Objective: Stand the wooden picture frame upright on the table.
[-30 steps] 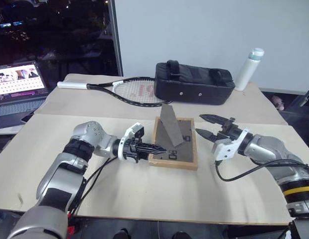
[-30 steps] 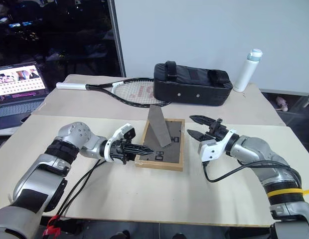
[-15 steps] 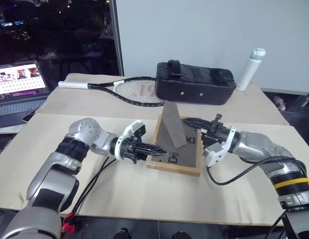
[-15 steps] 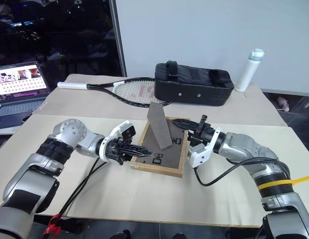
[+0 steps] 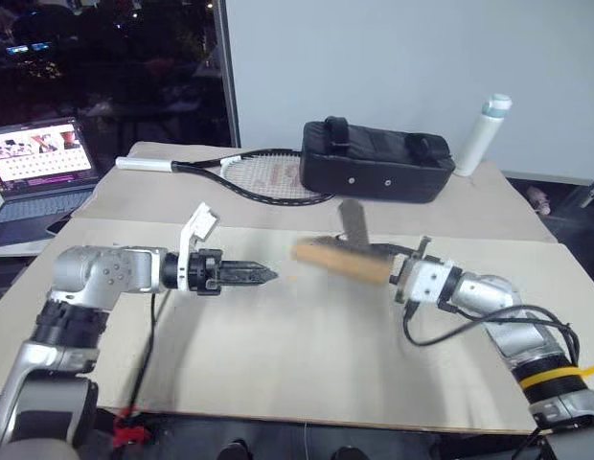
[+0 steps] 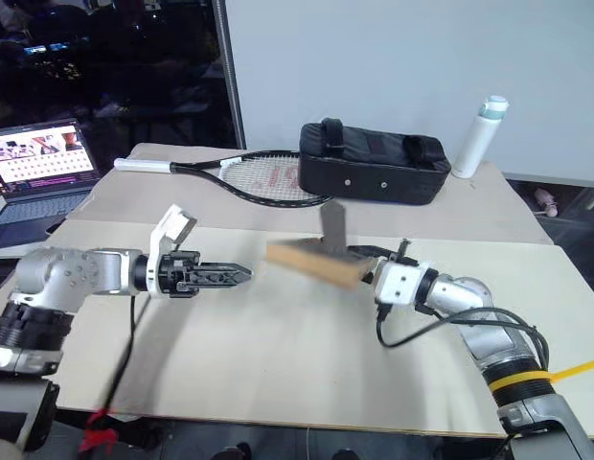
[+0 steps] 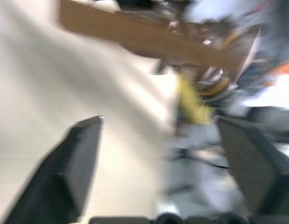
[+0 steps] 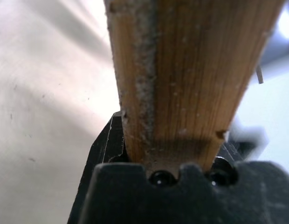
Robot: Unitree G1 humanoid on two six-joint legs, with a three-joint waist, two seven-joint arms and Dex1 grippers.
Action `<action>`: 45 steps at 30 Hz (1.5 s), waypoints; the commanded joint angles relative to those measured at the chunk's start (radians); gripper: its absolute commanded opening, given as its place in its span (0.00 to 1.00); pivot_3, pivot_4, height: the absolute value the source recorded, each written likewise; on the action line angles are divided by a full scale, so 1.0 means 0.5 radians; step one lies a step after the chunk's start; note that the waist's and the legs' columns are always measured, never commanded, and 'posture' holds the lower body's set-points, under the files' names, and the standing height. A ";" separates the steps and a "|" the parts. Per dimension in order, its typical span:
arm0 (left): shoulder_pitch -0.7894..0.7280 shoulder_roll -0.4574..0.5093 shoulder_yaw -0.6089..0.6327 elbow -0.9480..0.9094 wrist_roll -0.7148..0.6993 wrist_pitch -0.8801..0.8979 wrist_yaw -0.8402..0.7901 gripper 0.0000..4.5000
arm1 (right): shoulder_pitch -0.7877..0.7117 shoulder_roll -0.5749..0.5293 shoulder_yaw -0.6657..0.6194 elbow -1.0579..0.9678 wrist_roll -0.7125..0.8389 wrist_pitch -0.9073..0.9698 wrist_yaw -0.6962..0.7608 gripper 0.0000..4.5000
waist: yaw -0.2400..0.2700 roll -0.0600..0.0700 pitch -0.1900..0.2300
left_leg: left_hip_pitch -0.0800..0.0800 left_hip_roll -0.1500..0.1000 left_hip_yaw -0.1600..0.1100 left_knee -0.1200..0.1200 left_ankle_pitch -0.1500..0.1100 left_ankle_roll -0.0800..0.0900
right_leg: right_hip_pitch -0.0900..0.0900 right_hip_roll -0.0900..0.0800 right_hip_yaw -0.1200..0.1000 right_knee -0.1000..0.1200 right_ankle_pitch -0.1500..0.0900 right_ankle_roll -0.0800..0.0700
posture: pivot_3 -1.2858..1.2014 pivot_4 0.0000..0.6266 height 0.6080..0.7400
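The big plain beige table (image 5: 307, 355) has plenty of room, so space isn't the worry. The small light-wood picture frame (image 5: 343, 260) is up in the air, edge-on and blurred, pinched at one end by the right gripper (image 8: 175, 158). That one-sided grip could let it twist or drop. The left gripper (image 7: 168, 154) is spread wide, holding nothing, off to the side, so no backup.

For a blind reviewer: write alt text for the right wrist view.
The right tool grips the wooden picture frame by its edge, the light wood rising straight from between its black fingers. The beige table lies beyond.
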 commanded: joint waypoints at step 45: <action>0.160 -0.352 0.107 -0.197 0.932 -1.199 0.069 1.00 | 0.197 0.386 -0.625 -0.203 0.996 2.361 0.080 0.99 | -0.008 0.001 0.000 | -0.001 -0.001 -0.023 0.006 0.001 0.002 | 0.014 0.001 -0.021 -0.002 0.000 0.002 | 0.52 0.24 0.89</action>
